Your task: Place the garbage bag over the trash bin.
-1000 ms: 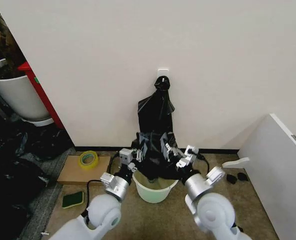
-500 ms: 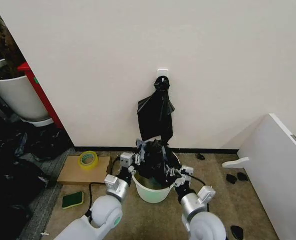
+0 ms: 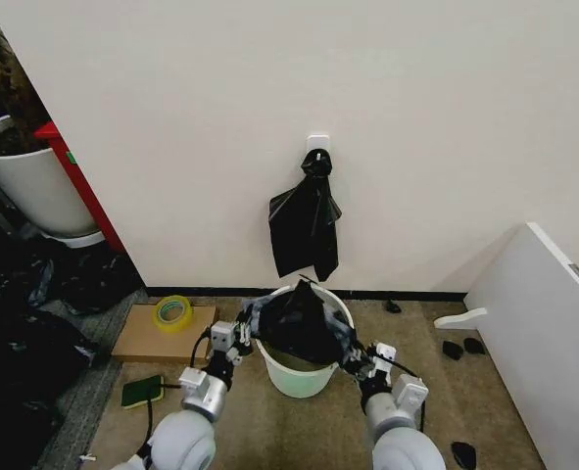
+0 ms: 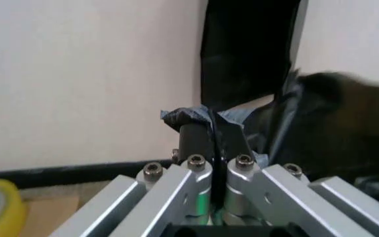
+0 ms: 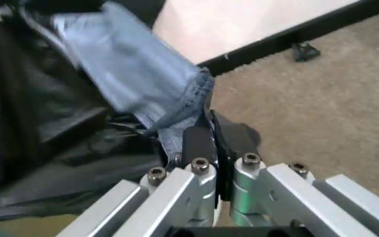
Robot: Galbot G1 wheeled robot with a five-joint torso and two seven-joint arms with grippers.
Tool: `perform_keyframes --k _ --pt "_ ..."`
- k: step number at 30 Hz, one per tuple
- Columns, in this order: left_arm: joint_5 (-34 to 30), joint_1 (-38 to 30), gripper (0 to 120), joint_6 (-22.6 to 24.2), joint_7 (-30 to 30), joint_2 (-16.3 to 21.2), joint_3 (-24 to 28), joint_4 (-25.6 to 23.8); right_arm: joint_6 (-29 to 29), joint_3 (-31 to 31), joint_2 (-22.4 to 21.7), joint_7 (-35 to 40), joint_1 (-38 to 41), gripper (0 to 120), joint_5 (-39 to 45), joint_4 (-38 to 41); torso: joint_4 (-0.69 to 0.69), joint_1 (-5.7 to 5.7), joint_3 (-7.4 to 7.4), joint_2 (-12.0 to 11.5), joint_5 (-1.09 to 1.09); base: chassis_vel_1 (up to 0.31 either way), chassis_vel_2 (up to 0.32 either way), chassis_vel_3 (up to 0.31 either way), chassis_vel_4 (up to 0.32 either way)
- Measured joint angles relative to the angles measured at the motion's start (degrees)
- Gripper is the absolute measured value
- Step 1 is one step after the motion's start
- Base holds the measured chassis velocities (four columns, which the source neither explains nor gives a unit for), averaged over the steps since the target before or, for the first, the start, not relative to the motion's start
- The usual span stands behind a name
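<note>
The off-white trash bin stands on the carpet by the wall. The glossy black garbage bag is stretched across its mouth, peaked in the middle. My left gripper is at the bin's left rim, shut on the bag's edge. My right gripper is at the bin's right front rim, shut on a bunched fold of the garbage bag. The far rim of the bin still shows white behind the bag.
A knotted bunch of black bags hangs on the wall above the bin. A yellow tape roll on cardboard and a green sponge lie left. A white plant pot and a white panel flank the area.
Both grippers have come down and apart toward the bin's sides, drawing the bag from a raised bundle down over the bin's mouth. The hanging bunch is now uncovered.
</note>
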Motion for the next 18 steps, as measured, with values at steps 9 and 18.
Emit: perform_keyframes --k 9,18 --pt "0.7 3.6 0 0.3 -1.0 0.6 -1.3 -0.6 -2.8 -0.7 0.4 3.4 0.2 0 -2.2 -0.1 0.00 0.00 0.00 0.0 0.00 0.000 0.000 0.000 0.000" --pt "1.3 6.4 0 1.4 -1.1 2.4 -1.5 -0.7 -8.7 -0.9 -1.3 4.2 -0.5 0 -3.8 -0.6 0.00 0.00 0.00 0.0 0.00 0.000 0.000 0.000 0.000"
